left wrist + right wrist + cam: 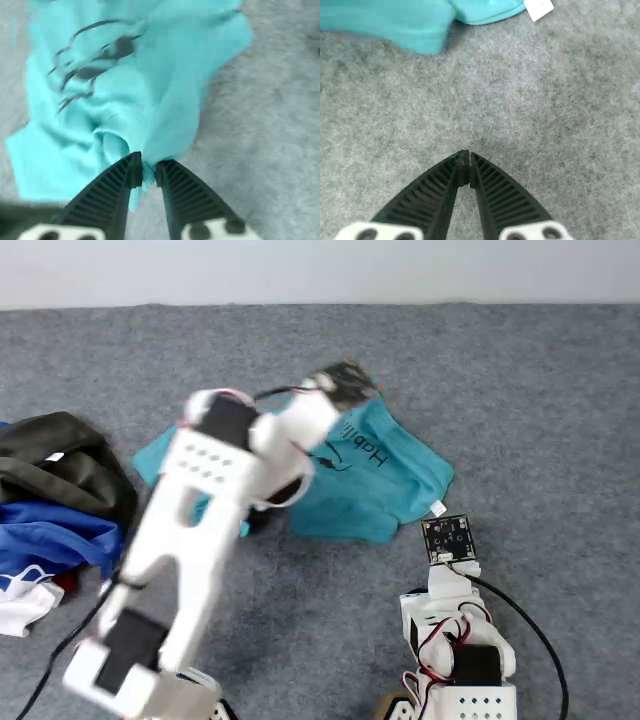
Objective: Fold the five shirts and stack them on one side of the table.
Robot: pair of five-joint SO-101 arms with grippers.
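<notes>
- Teal shirt point(375, 480): lies crumpled near the middle of the table point(540, 400), dark print facing up. A white tag point(538, 9) sticks out at the hem on the side towards the right arm.
- Pile point(55, 510): sits at the left edge of the table. It holds a dark shirt point(60, 465) on top, a blue shirt point(50, 535) under it and a white shirt point(20, 605) nearest the front edge.
- Hidden parts: the left arm point(200, 530) covers the left part of the teal shirt in the high view. The pile is cut off at the picture edge. A red scrap between the blue and white cloth is too small to identify.
- Left gripper point(146, 169): clamped on a raised fold at the teal shirt's edge, with cloth pinched between the fingertips.
- Right gripper point(465, 162): clenched with tips touching and grasping nothing. It sits over bare table just beside the teal shirt's tagged corner.
</notes>
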